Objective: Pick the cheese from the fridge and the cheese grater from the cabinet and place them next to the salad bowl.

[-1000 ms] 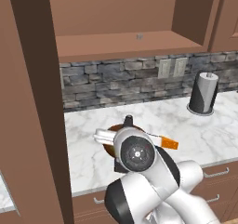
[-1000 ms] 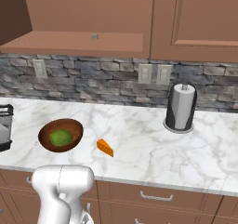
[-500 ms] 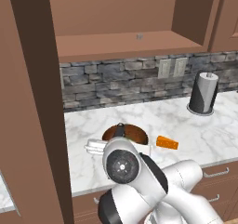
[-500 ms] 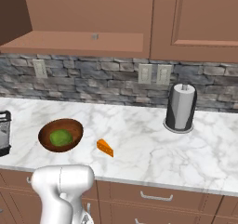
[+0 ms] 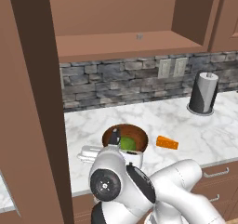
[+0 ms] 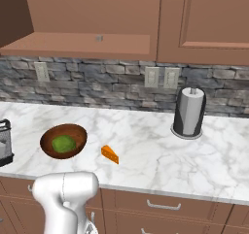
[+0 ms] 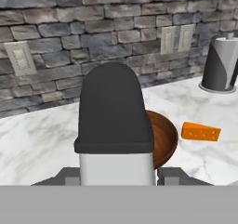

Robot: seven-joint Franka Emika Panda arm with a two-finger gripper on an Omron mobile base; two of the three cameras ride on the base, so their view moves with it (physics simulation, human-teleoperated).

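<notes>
Up close, cheese grater (image 7: 115,125) between tool (image 7: 114,175) tips

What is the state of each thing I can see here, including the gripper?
cheese grater: upright, held; contact with the counter cannot be told
gripper: shut on the cheese grater
cheese: lying on the counter, beside the salad bowl, not touching it
salad bowl: upright, filled with greens
cabinet: open, nothing visible inside
paper towel roll: standing upright
</notes>
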